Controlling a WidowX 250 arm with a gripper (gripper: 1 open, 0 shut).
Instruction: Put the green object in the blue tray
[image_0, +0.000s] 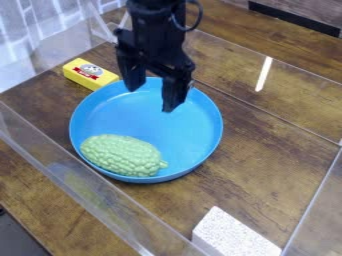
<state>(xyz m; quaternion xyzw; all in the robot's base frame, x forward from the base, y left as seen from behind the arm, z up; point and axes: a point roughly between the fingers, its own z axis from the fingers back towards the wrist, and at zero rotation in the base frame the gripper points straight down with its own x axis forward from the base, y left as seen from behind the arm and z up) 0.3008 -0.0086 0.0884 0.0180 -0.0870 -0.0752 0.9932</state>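
Observation:
The green object, a bumpy light green gourd, lies on its side inside the blue tray, near the tray's front left rim. My gripper hangs above the tray's far part, pointing down. Its black fingers are spread open with nothing between them. It is apart from the gourd, above and behind it.
A small yellow box lies left of the tray at the back. A grey-white speckled sponge block sits at the front right. Clear plastic walls stand along the table's left and front sides.

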